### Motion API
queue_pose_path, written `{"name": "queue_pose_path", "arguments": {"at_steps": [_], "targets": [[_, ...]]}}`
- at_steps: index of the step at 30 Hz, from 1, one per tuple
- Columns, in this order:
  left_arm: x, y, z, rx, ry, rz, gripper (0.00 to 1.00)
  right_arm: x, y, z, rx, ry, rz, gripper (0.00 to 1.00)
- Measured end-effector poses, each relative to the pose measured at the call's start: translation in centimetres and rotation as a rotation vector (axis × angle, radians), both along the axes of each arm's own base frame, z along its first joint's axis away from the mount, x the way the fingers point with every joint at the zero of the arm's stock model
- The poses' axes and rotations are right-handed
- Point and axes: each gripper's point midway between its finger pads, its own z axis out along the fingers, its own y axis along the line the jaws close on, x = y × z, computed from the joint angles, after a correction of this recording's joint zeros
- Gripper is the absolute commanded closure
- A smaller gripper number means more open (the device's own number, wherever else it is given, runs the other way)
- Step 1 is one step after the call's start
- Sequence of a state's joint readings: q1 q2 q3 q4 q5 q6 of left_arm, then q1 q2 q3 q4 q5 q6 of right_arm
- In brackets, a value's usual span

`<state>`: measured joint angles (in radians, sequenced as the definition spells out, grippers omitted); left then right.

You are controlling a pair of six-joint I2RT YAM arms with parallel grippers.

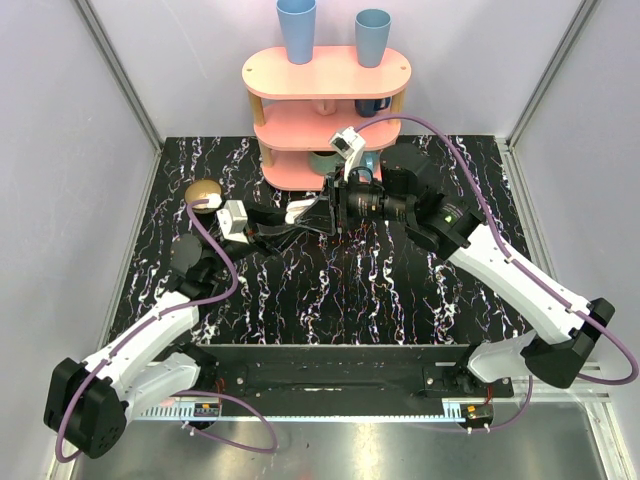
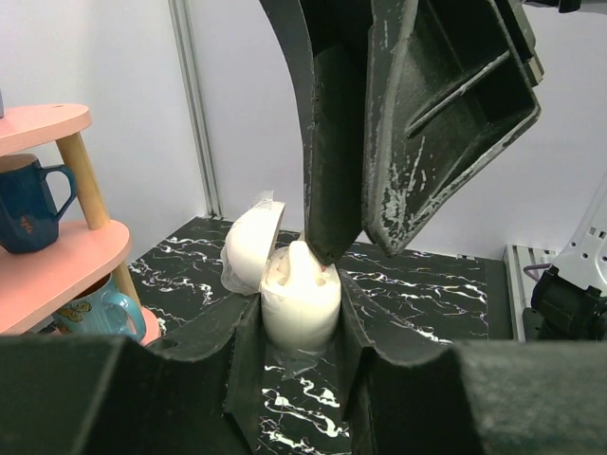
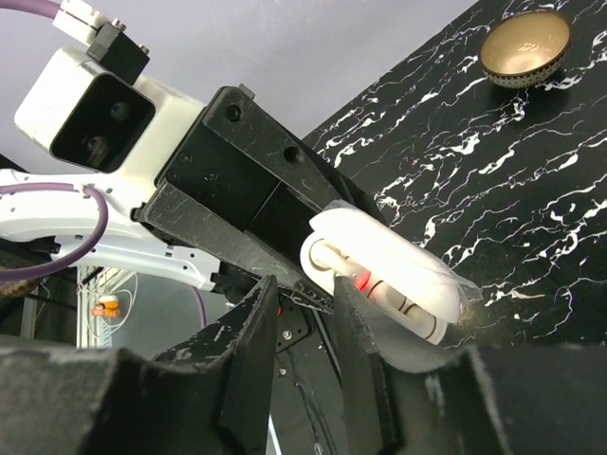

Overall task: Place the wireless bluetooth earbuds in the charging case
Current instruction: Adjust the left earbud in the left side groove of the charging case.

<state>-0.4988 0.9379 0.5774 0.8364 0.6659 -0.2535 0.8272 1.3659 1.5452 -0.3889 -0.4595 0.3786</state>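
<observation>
My left gripper (image 1: pixel 300 213) is shut on the white charging case (image 2: pixel 300 308) and holds it upright above the table, lid (image 2: pixel 252 243) hinged open to the left. One white earbud (image 2: pixel 302 263) sticks up out of the case's top. My right gripper (image 1: pixel 336 207) comes in from above, and one of its fingertips (image 2: pixel 328 248) touches that earbud. In the right wrist view the open case (image 3: pixel 403 265) lies just past my right gripper (image 3: pixel 303 296). White earbud parts (image 3: pixel 332 258) and a red light show inside the case. The jaws stand narrowly apart with nothing between them.
A pink tiered shelf (image 1: pixel 330 110) with blue cups on top and mugs (image 2: pixel 33 204) on its levels stands at the back, close behind both grippers. A small brown bowl (image 1: pixel 205 190) sits on the black marble table at the left.
</observation>
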Motion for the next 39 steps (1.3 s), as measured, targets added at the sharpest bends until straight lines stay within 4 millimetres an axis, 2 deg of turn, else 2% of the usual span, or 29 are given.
{"name": "queue_pose_path", "arguments": {"at_steps": [10,25,31,39], "targets": [[-0.2,-0.1,-0.2,0.005,0.01,-0.014,1.0,0.9,-0.6,0.3,-0.012,-0.058,-0.048,0.58],[-0.2,-0.2,-0.2,0.006,0.014,-0.02,1.0,1.0,-0.5,-0.1,-0.022,-0.07,-0.043,0.61],[-0.1,-0.3,-0.3,0.009,0.024,-0.022,1.0,1.0,-0.3,-0.5,-0.032,-0.072,-0.039,0.65],[0.0,-0.3,-0.5,0.011,0.029,-0.022,1.0,1.6,-0.3,-0.9,-0.047,-0.083,-0.07,0.81]]}}
